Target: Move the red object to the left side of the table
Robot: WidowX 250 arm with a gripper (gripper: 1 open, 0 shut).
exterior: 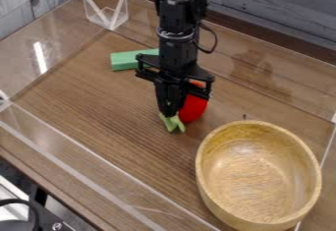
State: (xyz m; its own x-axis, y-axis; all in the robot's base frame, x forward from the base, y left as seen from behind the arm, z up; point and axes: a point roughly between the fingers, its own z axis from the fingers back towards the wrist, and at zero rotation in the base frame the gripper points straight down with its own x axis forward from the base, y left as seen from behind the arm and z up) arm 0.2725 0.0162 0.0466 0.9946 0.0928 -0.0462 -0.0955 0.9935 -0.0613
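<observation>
Nearest the camera, a low clear acrylic wall edges the brown wood-grain counter. At the near right, 1 round pale wooden bowl sits upright on the counter. Just beyond the bowl's far-left rim, roughly mid-counter, lies the small red toy fruit. Its pale green leafy stem points toward the camera and rests on the wood. The black claw points straight down from the black robot arm. Its 2 fingers are drawn together against the fruit's left part and appear clamped on it, though the dark fingers hide the contact itself. Red shows to their right. Farther back and to the left, a green rectangular block lies flat, apart from the fruit. Beyond it stands a bent clear acrylic piece.
</observation>
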